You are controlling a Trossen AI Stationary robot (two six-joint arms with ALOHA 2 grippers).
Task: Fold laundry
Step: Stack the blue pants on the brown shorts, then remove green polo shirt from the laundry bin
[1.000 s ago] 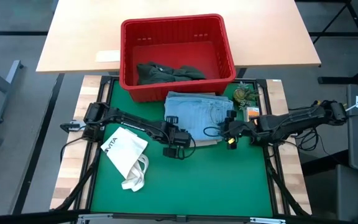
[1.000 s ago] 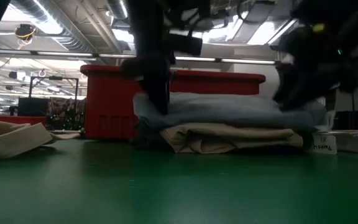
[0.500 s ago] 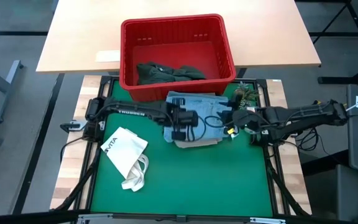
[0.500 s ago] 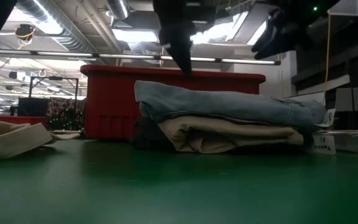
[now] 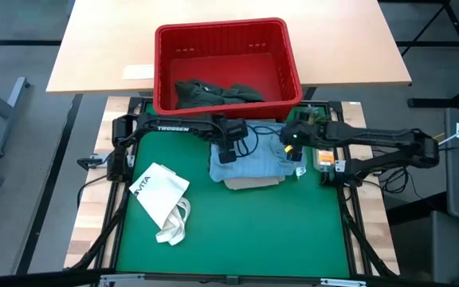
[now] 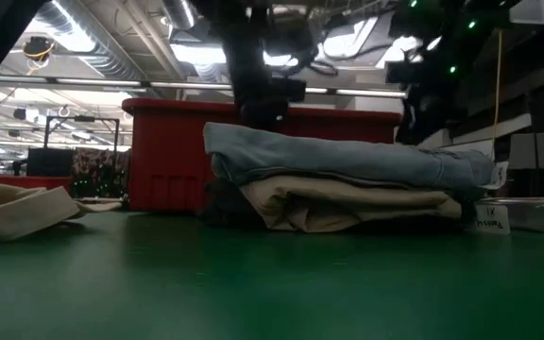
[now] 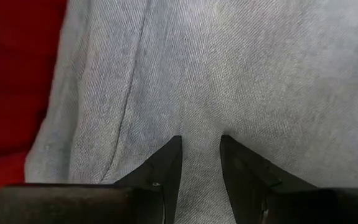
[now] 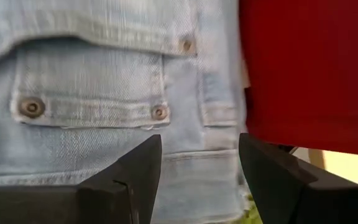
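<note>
A folded pile lies at the mat's far middle, with light blue jeans [image 5: 253, 163] on top of a beige piece [image 5: 253, 182] and a dark piece under both in the low view. My left gripper [image 5: 228, 153] hangs over the jeans' far left part. Its fingers [image 7: 166, 163] stand a little apart over bare denim [image 7: 229, 74] with nothing between them. My right gripper [image 5: 293, 150] hangs over the jeans' far right part. It stands partly open above a riveted pocket [image 8: 92, 106], beside the red basket's wall [image 8: 309, 68].
The red basket [image 5: 292, 56] stands just beyond the pile with a dark green-grey garment [image 5: 213, 93] inside. A white tote bag [image 5: 159, 195] lies at the mat's left. Small items [image 5: 315, 123] sit at the far right corner. Bare green mat [image 5: 237, 239] stretches toward the near edge.
Both grippers have left the pile's near edge and gone toward the far edge and the basket, rising a little. The jeans' near left edge, flattened under the left gripper a second ago, stands higher now.
</note>
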